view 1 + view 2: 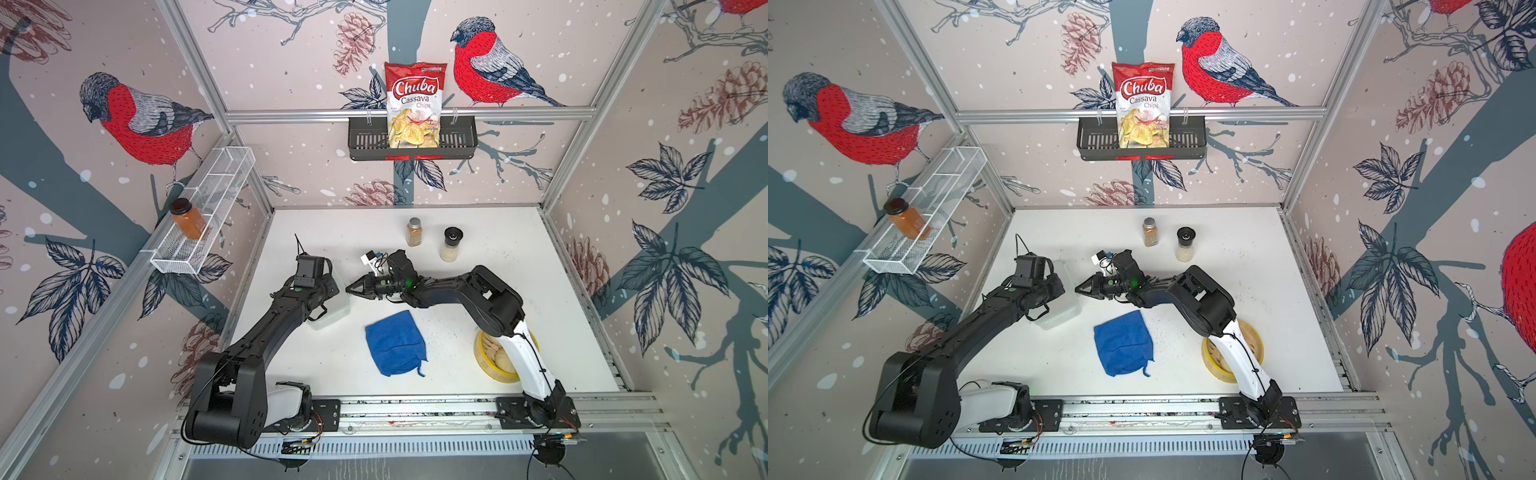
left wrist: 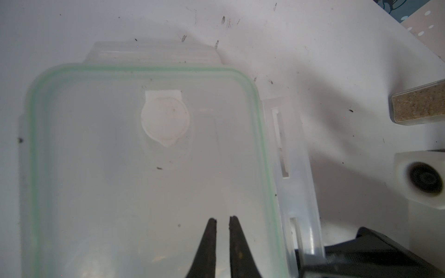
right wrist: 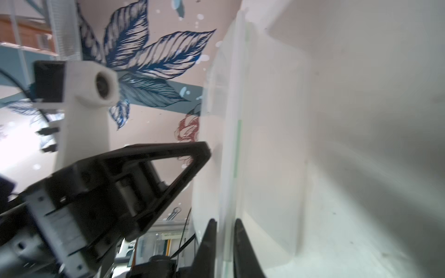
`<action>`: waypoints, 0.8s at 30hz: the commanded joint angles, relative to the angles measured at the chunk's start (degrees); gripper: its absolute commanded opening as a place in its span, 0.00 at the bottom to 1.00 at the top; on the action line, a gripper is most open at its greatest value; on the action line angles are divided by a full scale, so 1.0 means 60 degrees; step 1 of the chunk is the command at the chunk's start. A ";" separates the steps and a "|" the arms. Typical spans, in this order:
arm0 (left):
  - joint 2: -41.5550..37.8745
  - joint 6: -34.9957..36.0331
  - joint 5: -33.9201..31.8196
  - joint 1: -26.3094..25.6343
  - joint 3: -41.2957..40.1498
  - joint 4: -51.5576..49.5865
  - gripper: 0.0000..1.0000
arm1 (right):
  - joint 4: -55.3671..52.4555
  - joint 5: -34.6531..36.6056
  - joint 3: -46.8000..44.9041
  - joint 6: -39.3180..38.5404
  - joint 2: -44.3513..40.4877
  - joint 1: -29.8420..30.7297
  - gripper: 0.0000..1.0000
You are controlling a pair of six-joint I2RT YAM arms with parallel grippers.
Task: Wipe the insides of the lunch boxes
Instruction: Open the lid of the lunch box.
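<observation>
One green-rimmed lunch box (image 2: 96, 168) has its edge clamped by the right gripper (image 3: 225, 223); the left gripper (image 2: 222, 219) hangs closed above it.

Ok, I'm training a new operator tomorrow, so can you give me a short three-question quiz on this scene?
1. True or false: the blue cloth lies on the table, outside the lunch box.
2. The right gripper has its jaws closed on: A the lunch box's edge; B the blue cloth; C nothing.
3. Fill in: the chips bag stands in a black ___.
Key: 1 true; 2 A; 3 basket.
</observation>
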 commanded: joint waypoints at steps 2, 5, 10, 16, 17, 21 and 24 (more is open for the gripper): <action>-0.0026 -0.0034 0.0268 0.0009 0.0103 -0.2055 0.20 | -0.1605 0.0509 0.0600 -0.1636 -0.0221 0.0091 0.00; -0.0370 -0.0005 0.0255 0.0009 0.0583 -0.2272 0.42 | -0.2024 0.0619 0.0747 -0.1909 -0.0323 0.0096 0.00; -0.0787 0.0166 0.0098 0.0009 0.1976 -0.2944 0.51 | -0.2210 0.0722 0.0558 -0.2098 -0.0753 -0.0035 0.00; -0.1290 0.0127 -0.0121 0.0024 0.2649 -0.2999 0.52 | -0.3141 0.1089 0.0418 -0.2921 -0.1470 -0.0099 0.00; -0.1336 0.0116 -0.0184 0.0024 0.2649 -0.3051 0.52 | -0.3238 0.1095 0.0438 -0.3003 -0.1551 -0.0104 0.00; -0.1569 0.0145 -0.0207 0.0082 0.3033 -0.3185 0.53 | -0.3387 0.0857 0.0558 -0.3158 -0.1785 -0.0048 0.00; -0.1697 0.0218 -0.0273 0.0146 0.3132 -0.3243 0.53 | -0.3856 0.0778 0.0890 -0.3494 -0.1887 0.0074 0.00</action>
